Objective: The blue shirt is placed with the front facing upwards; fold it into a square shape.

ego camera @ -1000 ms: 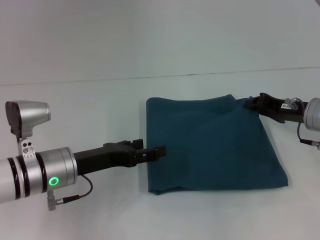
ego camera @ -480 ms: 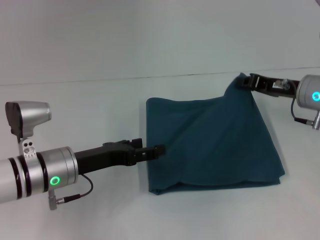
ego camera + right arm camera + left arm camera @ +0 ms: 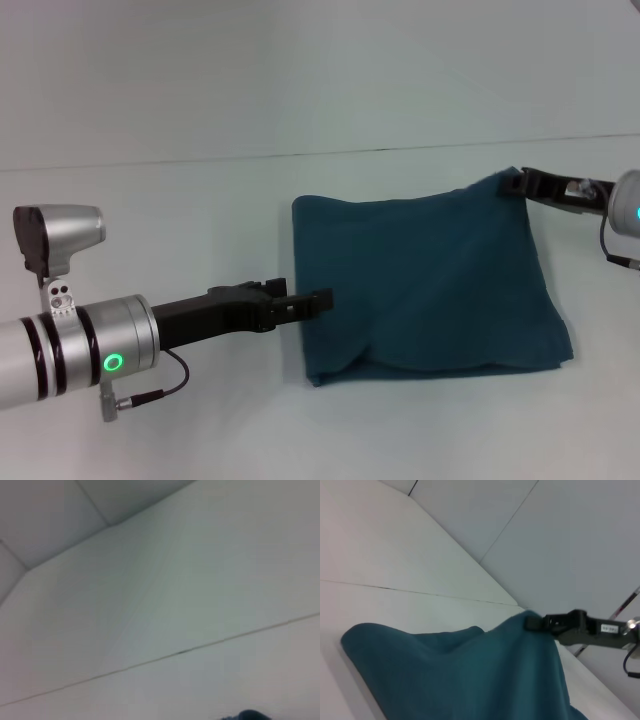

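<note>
The blue shirt (image 3: 430, 285) lies folded into a rough rectangle on the white table, with no lettering showing. My right gripper (image 3: 520, 183) is shut on its far right corner and holds that corner slightly raised and pulled outward. The left wrist view shows the same grip, the right gripper (image 3: 536, 623) pinching the peak of the shirt (image 3: 470, 675). My left gripper (image 3: 318, 298) reaches in low from the left. Its dark fingers are apart and lie over the shirt's left edge, about halfway along it.
The white table (image 3: 200, 210) spreads around the shirt on all sides. It goes on behind the shirt, past a seam (image 3: 300, 155) in its top. The right wrist view shows mostly wall and table (image 3: 200, 680).
The right gripper had lifted the far right corner up and back, then carried it right and lower, spreading the top layer flatter. The left gripper stayed put.
</note>
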Robot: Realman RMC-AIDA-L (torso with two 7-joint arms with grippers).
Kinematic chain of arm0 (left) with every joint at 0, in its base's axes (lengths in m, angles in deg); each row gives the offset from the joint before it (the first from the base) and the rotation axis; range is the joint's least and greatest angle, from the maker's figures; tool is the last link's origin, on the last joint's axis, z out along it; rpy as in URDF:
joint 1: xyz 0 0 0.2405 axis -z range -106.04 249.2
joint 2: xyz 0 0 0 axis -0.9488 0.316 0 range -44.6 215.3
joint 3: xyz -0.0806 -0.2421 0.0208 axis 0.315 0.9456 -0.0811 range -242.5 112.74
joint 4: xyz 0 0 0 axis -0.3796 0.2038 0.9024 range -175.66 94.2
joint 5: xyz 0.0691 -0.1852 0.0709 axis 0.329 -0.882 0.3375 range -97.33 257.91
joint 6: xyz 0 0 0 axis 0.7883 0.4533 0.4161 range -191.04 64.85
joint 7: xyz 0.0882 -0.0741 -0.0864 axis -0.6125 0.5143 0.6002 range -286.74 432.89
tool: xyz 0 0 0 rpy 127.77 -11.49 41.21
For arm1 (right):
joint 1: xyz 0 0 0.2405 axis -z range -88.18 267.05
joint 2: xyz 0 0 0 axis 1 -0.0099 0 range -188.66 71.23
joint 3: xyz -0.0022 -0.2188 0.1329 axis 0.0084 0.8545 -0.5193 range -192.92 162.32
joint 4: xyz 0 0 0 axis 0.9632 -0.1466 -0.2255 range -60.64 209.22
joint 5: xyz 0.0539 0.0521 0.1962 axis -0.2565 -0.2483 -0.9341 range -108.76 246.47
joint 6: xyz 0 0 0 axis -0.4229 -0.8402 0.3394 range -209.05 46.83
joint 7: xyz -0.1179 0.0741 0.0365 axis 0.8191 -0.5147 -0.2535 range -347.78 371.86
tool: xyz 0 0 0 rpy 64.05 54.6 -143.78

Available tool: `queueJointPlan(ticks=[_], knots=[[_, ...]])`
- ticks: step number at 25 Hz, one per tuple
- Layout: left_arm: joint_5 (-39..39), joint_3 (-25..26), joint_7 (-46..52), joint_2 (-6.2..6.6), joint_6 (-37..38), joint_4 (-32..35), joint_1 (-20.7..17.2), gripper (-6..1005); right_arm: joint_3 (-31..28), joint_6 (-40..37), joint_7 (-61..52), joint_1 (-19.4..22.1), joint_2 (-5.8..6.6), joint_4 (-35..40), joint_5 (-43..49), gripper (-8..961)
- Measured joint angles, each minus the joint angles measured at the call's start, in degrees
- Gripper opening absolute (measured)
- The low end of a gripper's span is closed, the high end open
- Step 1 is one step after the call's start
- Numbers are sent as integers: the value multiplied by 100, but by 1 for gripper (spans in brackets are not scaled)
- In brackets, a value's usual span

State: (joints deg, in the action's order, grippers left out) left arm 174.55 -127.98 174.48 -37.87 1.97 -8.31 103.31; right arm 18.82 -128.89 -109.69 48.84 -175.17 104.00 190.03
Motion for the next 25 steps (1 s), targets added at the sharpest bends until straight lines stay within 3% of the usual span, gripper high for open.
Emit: queueJointPlan(ticks=[5, 9, 11, 17, 21, 25], knots=[[36, 0, 16, -8, 0, -5, -2, 895, 8, 310, 38, 36, 9, -167, 3, 31], [40, 0, 15, -9, 2, -9, -7, 894, -4, 186, 216, 127, -61, -62, -69, 31], [40, 0, 14, -8, 3, -9, -8, 894, -27, 55, 412, 197, -87, 3, -226, 204], [40, 0, -20, -7, 6, -8, -10, 893, -28, -543, 834, 583, -95, 357, -940, 452], [39, -5, -23, -8, -15, 21, -1, 892, -41, -896, 834, 904, -65, 576, -1013, 541], [39, -9, -24, -9, -45, 27, 27, 891, -45, -1355, 796, 1249, 67, 667, -1006, 629]])
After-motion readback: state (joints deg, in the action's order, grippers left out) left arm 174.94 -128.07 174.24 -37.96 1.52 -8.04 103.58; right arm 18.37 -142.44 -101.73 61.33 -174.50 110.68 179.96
